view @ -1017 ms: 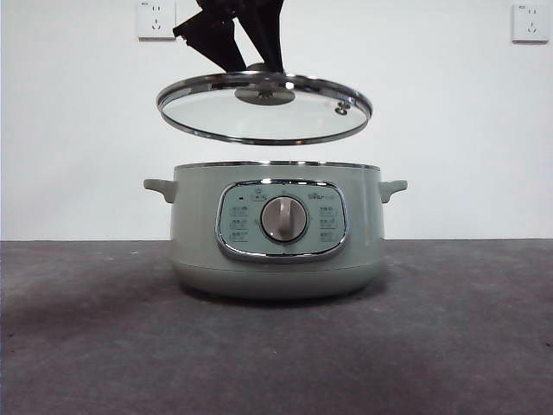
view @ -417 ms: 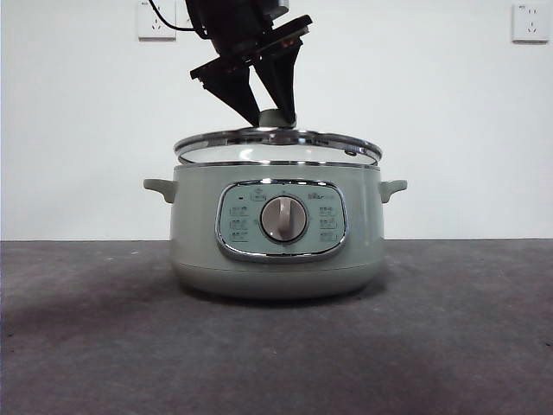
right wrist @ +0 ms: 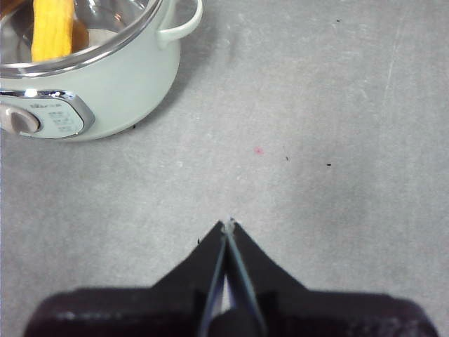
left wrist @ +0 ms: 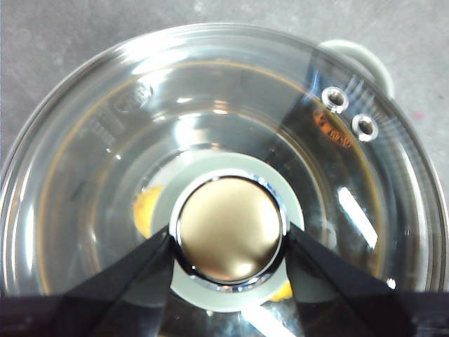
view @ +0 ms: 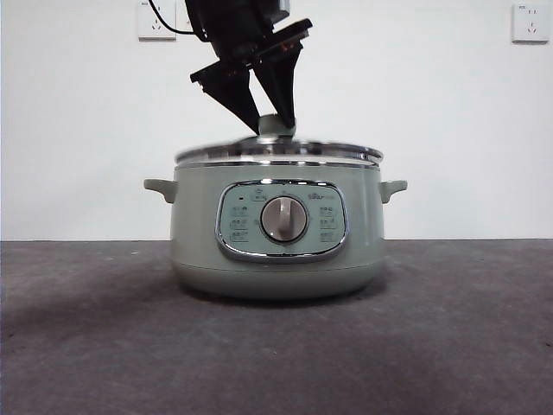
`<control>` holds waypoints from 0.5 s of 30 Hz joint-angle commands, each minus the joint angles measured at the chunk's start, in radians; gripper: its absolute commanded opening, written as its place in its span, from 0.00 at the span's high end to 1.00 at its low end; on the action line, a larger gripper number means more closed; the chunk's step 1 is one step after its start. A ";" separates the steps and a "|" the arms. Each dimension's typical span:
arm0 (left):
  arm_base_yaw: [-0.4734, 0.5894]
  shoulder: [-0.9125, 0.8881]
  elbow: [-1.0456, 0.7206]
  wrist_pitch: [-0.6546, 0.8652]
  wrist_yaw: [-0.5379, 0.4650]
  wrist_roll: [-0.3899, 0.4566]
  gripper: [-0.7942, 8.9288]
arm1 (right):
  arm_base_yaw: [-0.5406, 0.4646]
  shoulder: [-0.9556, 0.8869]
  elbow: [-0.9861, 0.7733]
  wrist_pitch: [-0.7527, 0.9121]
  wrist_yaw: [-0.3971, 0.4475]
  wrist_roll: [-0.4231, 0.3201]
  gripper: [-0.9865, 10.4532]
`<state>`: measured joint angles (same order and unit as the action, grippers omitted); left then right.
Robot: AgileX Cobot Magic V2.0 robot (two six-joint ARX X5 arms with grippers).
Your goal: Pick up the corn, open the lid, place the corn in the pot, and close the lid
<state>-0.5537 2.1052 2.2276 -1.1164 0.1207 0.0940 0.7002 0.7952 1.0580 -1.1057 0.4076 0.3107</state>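
Observation:
The glass lid [view: 278, 151] lies on the rim of the sage-green pot [view: 276, 229]; its left side is blurred. My left gripper [view: 272, 124] comes down from above and is shut on the lid's knob [left wrist: 228, 228]. In the left wrist view the corn [left wrist: 144, 210] shows yellow through the lid's glass [left wrist: 210, 105], inside the pot. The right wrist view also shows the corn [right wrist: 52, 28] in the pot [right wrist: 119, 77]. My right gripper [right wrist: 229, 226] is shut and empty over bare table, apart from the pot.
The grey table [view: 432, 346] runs to a white wall with two sockets [view: 155, 17] [view: 530, 22]. The pot's side handles [view: 393, 188] stick out on both sides. A small red speck [right wrist: 258, 150] lies on the table.
The left gripper has lowered the lid from well above the pot, tilted, down onto the pot's rim. It still holds the knob.

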 commanded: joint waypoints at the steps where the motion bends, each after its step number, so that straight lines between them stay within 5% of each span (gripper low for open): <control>1: -0.005 0.033 0.005 0.019 0.009 0.012 0.93 | 0.001 -0.002 -0.011 0.006 0.000 0.011 0.93; 15: -0.006 0.042 0.005 -0.045 0.005 0.117 0.93 | 0.001 -0.002 -0.011 0.008 0.005 0.008 0.93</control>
<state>-0.5529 2.1151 2.2383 -1.1290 0.1181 0.1669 0.7002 0.7952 1.0580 -1.1053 0.4110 0.3103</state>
